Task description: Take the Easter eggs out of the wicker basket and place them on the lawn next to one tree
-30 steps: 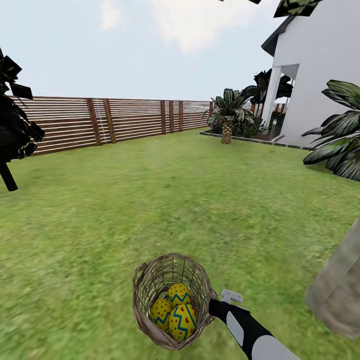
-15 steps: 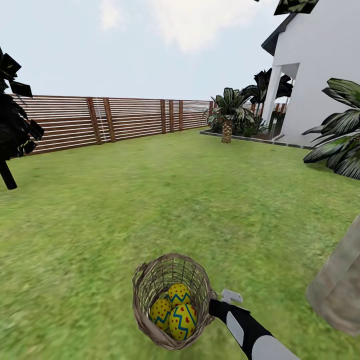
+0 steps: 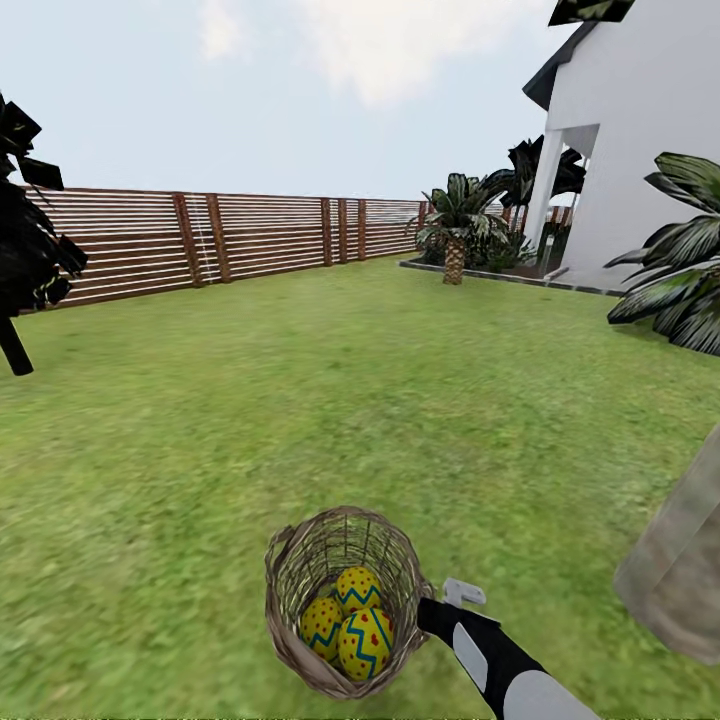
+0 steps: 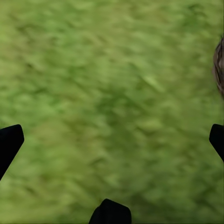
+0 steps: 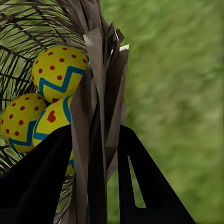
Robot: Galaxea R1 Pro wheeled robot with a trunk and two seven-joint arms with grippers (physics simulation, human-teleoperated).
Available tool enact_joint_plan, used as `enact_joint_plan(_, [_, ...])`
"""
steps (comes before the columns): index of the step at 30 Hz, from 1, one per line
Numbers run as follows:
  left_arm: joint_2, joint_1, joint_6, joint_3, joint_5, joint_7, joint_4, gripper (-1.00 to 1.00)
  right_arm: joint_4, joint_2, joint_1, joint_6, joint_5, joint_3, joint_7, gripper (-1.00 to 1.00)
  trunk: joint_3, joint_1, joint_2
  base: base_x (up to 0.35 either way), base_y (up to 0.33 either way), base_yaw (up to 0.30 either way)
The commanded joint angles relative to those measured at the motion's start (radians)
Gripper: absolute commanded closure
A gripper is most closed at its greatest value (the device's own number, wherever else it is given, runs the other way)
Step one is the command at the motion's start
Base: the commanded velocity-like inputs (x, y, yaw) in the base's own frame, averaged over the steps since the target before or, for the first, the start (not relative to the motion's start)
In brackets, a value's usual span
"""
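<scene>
The right gripper (image 5: 95,154) pinches the wicker basket (image 3: 340,598) rim, three Easter eggs (image 3: 350,622) inside, over lawn (image 3: 360,400); the left gripper's (image 4: 112,140) jaws stand spread.

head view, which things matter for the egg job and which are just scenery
Job: eggs, basket, lawn, tree trunk, right gripper with fingers shut on the basket rim.
Scenery: fence, house, palm, shrub.

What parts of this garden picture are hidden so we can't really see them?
- Tree: head view, the picture's edge cuts it off, leaving a bit of trunk.
- Lowest egg: right wrist view, partly behind the basket rim and right tool.
- Left tool: left wrist view, just dark tips at the edges, over lawn.
</scene>
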Motion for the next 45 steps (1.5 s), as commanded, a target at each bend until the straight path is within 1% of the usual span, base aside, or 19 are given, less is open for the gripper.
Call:
enact_joint_plan(1, [0.0,0.0,0.006,0.002,0.004,-0.004,-0.001,-1.0,-0.003,0.001,0.0,0.006,-0.004,-0.008,0.005,1.0,-0.004,0.004,-0.008,0.0,0.0,0.0])
enact_joint_plan(22, [0.0,0.0,0.004,0.002,0.004,-0.004,-0.001,-1.0,-0.003,0.001,0.0,0.006,-0.004,-0.008,0.005,1.0,-0.07,0.084,-0.155,0.0,0.0,0.0])
enact_joint_plan(24, [0.0,0.0,0.004,0.002,0.005,-0.005,-0.002,-1.0,-0.003,0.001,0.0,0.006,-0.004,-0.007,0.005,1.0,-0.07,0.084,-0.155,0.0,0.0,0.0])
enact_joint_plan(25, [0.0,0.0,0.004,0.002,0.005,-0.008,-0.002,-1.0,-0.003,0.001,-0.001,0.006,-0.004,-0.007,0.005,-1.0,-0.07,0.084,-0.155,0.0,0.0,0.0])
enact_joint_plan(35, [0.0,0.001,0.004,0.002,0.005,-0.016,-0.003,-1.0,-0.003,0.001,0.0,0.006,-0.004,-0.008,0.005,-1.0,-0.07,0.084,-0.155,0.0,0.0,0.0])
enact_joint_plan(45, [0.0,0.002,0.004,0.002,0.005,-0.017,-0.001,-1.0,-0.003,0.001,0.0,0.006,-0.004,-0.008,0.005,-1.0,-0.038,0.046,-0.085,-0.007,0.0,0.0])
